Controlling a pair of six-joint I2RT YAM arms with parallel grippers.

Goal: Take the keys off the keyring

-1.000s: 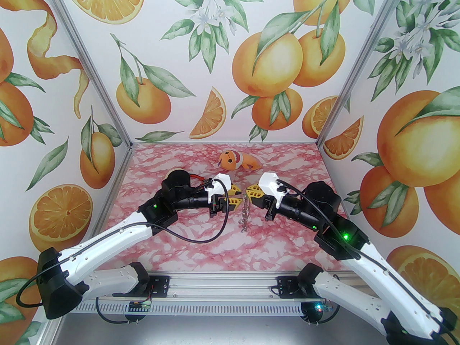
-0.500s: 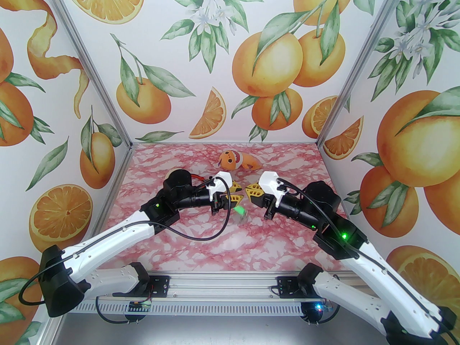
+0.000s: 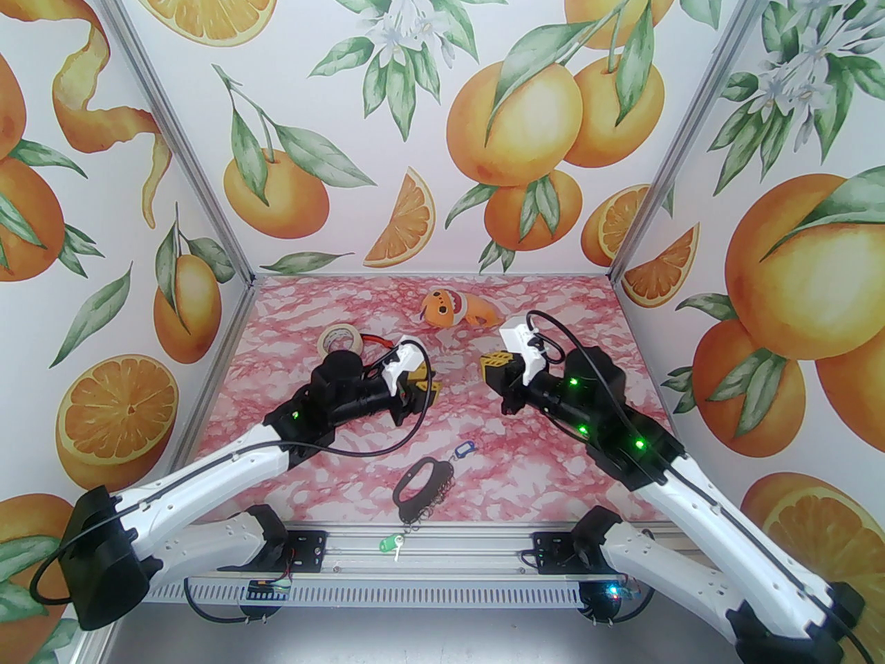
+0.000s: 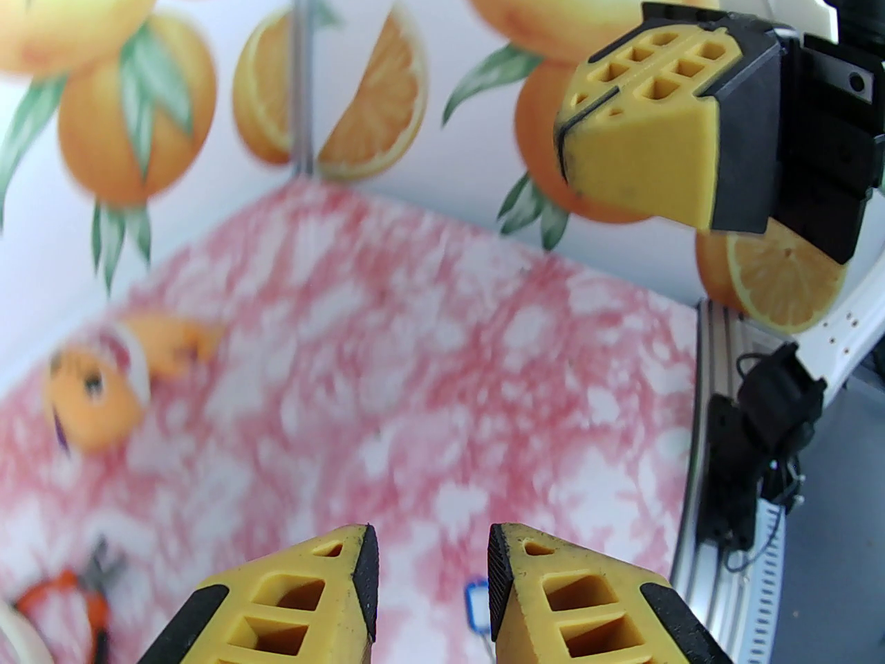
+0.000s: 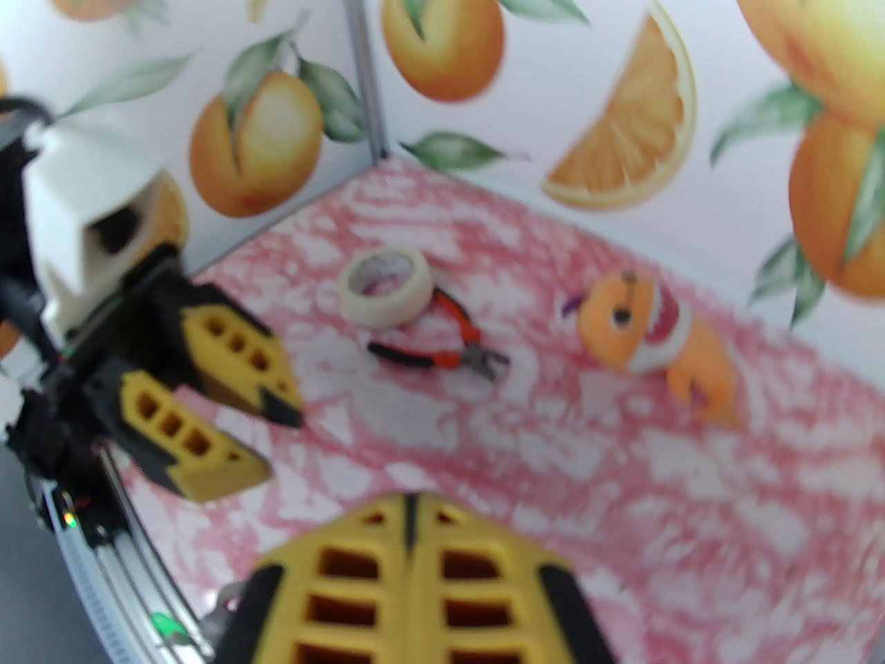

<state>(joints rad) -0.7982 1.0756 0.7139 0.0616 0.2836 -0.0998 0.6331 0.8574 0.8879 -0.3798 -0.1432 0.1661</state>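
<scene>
One green key [image 3: 385,545] nearest, on the metal rail [image 3: 470,547] at the table's front edge, just beside the last of the small rings trailing from the keyring [image 3: 420,480]; cannot tell whether linked or free. Just beyond, flat on the pink marbled table [image 3: 511,467], near the middle: the keyring itself, dark and D-shaped, with the blue key [image 3: 462,449] at its far right end, seemingly hooked on. Farther back, well apart from all that and raised off the table: the left gripper [image 3: 429,388], jaws parted by a narrow gap with nothing between, and to its right the right gripper [image 3: 492,365], jaws pressed together on nothing. Beyond those, at the far left, a tape roll [image 3: 339,338] beside red-handled pliers [image 3: 374,340]; at the far middle, an orange toy fish [image 3: 453,308]. Looks like a regrasp step: nothing in hand, blue key at least not yet off. Calls next for lowering one gripper to pin the keyring, spreading the other enough to pinch the blue key and draw it clear, then checking the green one.
</scene>
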